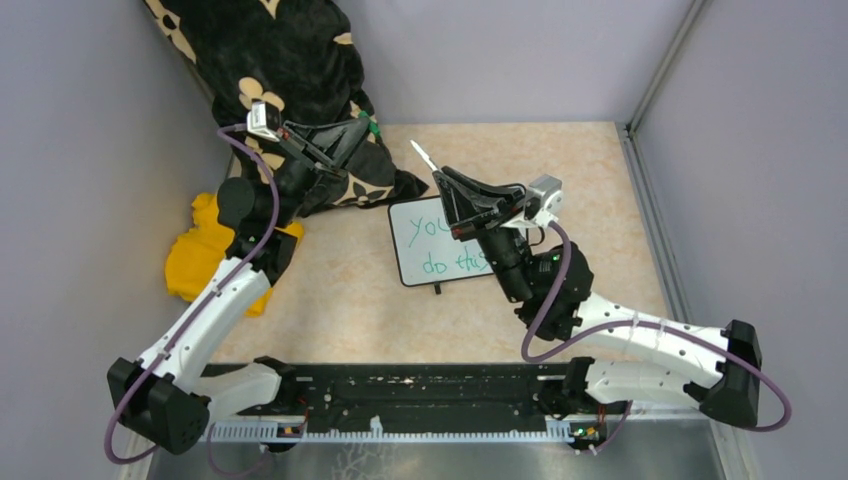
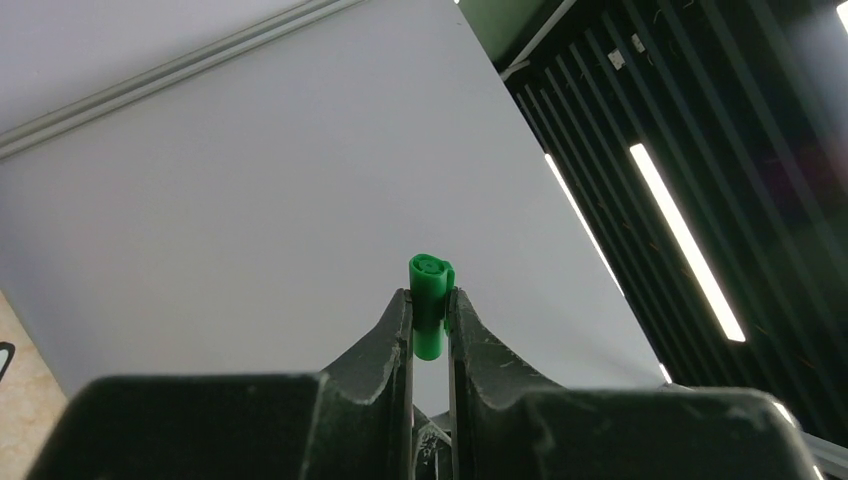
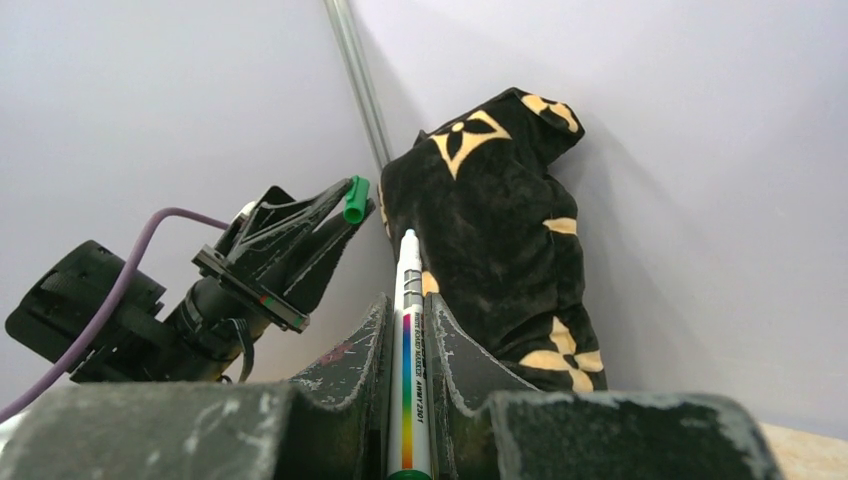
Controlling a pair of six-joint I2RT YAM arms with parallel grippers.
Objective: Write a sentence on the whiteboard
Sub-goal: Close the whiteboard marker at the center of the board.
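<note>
We see bright, even light from above in all 3 views. Ceiling light strips [image 2: 685, 240] blow out to white in the left wrist view. Shadows on the table [image 1: 340, 290] are soft, and the whiteboard [image 1: 408, 245] is evenly white. The green cap [image 2: 430, 300] and the label on the marker [image 3: 408, 340] are crisp; the black cushion [image 1: 290, 60] loses detail.

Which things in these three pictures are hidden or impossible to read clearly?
- Top view: the right gripper covers the whiteboard on its right side, hiding the ends of both lines of the sentence.
- Top view: the left arm hides part of a yellow object; unidentifiable.
- Right wrist view: the bottom edge cuts off the marker; its print is too small.
- Left wrist view: the left gripper fingers partly hide the green cap.
</note>
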